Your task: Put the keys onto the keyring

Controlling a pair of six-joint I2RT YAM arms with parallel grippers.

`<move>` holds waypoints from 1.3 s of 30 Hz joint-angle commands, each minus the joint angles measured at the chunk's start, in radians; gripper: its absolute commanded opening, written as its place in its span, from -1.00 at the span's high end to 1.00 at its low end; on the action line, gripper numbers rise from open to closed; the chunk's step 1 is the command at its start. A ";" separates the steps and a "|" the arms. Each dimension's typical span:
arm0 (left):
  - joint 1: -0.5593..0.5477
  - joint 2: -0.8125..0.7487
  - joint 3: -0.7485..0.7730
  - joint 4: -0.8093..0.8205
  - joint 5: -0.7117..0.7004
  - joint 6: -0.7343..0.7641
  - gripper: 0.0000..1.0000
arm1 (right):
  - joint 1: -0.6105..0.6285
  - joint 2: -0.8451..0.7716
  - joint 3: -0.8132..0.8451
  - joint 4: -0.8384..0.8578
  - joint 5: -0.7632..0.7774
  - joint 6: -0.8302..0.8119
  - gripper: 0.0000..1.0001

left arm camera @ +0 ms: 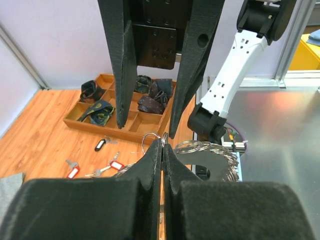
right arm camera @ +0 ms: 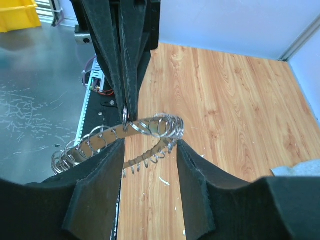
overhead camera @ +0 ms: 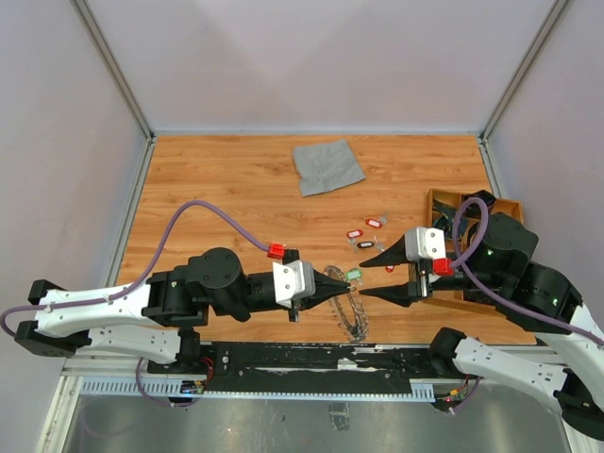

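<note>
The keyring [overhead camera: 349,304] is a silvery band fringed with small wire rings, held on edge above the table's near edge. My left gripper [overhead camera: 327,289] is shut on one small ring at its rim [left arm camera: 163,137]. Facing it, my right gripper [overhead camera: 373,277] stands open, its fingertips to either side of the keyring's [right arm camera: 156,126] upper arc without touching [right arm camera: 150,146]. A green-tagged key [overhead camera: 354,275] sits between the two grippers by the ring. Loose keys lie on the wood: red-tagged keys [overhead camera: 355,233] [left arm camera: 73,172] and a black-tagged key [overhead camera: 366,244] [left arm camera: 100,144].
A wooden tray [overhead camera: 442,200] with dark folded cloth and leather items stands at the right, behind my right arm [left arm camera: 80,121]. A grey cloth [overhead camera: 327,166] lies at the back centre. The black rail [overhead camera: 311,359] runs along the table's near edge, just below the keyring.
</note>
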State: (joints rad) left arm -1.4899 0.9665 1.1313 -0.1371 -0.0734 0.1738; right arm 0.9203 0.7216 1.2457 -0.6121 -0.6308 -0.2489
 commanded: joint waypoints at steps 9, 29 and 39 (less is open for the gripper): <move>-0.006 0.015 0.038 0.028 0.038 -0.011 0.99 | 0.012 0.031 0.016 0.031 -0.139 -0.018 0.30; -0.006 -0.004 0.034 0.034 0.019 -0.008 0.99 | 0.014 0.052 0.040 -0.042 -0.128 -0.040 0.20; -0.006 -0.009 0.031 0.039 0.018 -0.006 0.99 | 0.012 0.066 0.048 -0.050 -0.127 -0.039 0.45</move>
State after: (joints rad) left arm -1.4899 0.9779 1.1313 -0.1589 -0.0509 0.1711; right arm 0.9203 0.7853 1.2648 -0.6621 -0.7586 -0.2714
